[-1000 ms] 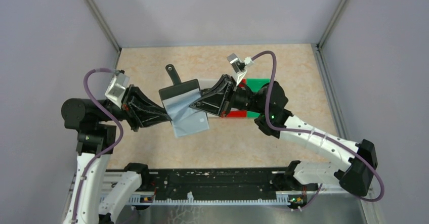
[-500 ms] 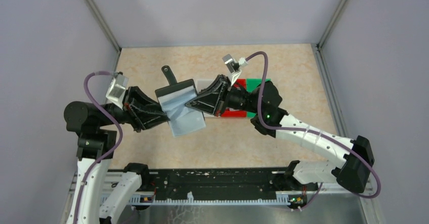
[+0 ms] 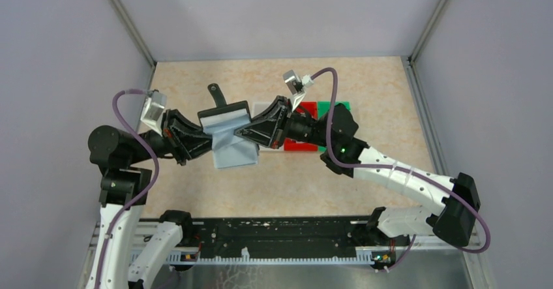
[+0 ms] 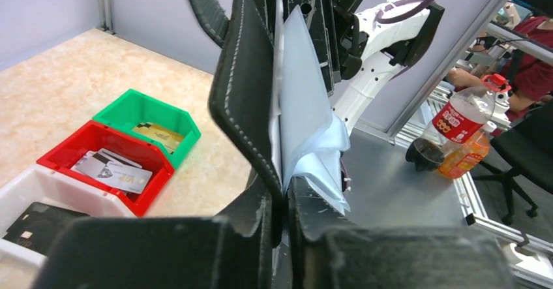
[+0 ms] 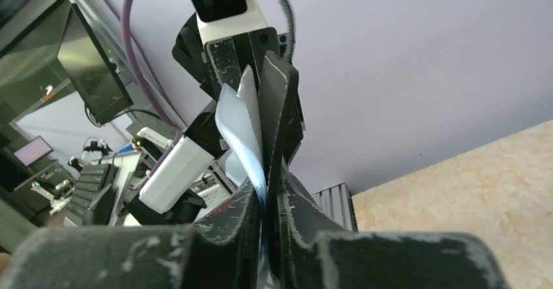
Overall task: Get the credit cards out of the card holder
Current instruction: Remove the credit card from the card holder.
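Observation:
The card holder [image 3: 229, 153] hangs above the table between both arms, its black cover and strap at the back and its grey-blue slots facing up. My left gripper [image 3: 210, 142] is shut on its left edge. My right gripper [image 3: 242, 134] is shut on its right edge. The left wrist view has the black cover [image 4: 244, 100] and pale slot sleeves [image 4: 306, 119] standing edge-on out of the left gripper [image 4: 283, 201]. In the right wrist view the right gripper [image 5: 267, 197] pinches the sleeve [image 5: 238, 126]. Credit cards lie in the bins: a gold one [image 4: 156, 134] and grey-white ones [image 4: 111, 171].
A green bin [image 4: 147, 106], a red bin [image 4: 65, 155] and a white bin [image 4: 39, 188] stand in a row on the table under the right arm; the white one holds a black card [image 4: 36, 224]. Grey walls close three sides of the beige tabletop [image 3: 365, 87].
Both grippers and the card holder have shifted only slightly. The holder has tipped, so it looks shorter from above. Both grips have stayed on it.

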`<state>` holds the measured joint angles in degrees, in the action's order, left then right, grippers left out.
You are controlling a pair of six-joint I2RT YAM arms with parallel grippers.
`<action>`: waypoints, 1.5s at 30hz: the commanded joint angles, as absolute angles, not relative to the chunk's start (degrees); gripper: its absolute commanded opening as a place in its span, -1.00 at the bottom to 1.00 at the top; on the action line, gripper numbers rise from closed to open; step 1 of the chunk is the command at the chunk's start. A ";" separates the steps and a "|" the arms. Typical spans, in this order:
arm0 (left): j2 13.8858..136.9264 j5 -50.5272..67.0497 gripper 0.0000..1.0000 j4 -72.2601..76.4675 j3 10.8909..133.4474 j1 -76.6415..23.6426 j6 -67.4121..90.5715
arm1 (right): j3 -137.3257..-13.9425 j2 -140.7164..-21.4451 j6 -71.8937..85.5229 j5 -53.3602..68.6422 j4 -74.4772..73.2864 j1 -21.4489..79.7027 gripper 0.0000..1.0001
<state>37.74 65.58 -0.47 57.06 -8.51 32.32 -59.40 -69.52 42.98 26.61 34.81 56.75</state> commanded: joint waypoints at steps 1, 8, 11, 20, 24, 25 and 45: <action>37.82 64.59 -0.86 4.61 56.16 -8.61 35.98 | -62.04 -68.95 42.94 28.29 36.39 58.66 -0.67; 39.65 68.78 -1.00 12.34 54.62 -8.61 47.43 | -57.33 -65.02 43.42 28.57 39.20 58.26 0.03; 40.21 68.38 -1.00 13.53 54.25 -8.61 51.22 | -54.46 -62.85 44.22 29.38 40.14 57.13 0.19; 41.04 67.26 -1.00 15.91 55.81 -8.57 57.60 | -45.79 -54.91 41.97 29.54 39.96 55.28 0.30; 40.97 67.11 -1.00 15.78 56.54 -8.61 58.30 | -45.36 -55.60 41.51 29.85 40.48 55.28 0.30; 40.91 67.07 -1.00 15.63 56.70 -8.61 58.35 | -45.54 -55.97 41.44 30.26 40.67 55.28 0.30; 40.65 67.85 -1.00 14.08 58.05 -8.61 57.24 | -50.16 -61.78 39.94 28.84 40.88 55.37 0.28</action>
<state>41.12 68.77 12.80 55.61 -8.60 57.21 -45.06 -60.73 41.50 31.07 40.45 55.35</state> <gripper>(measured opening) 0.028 0.650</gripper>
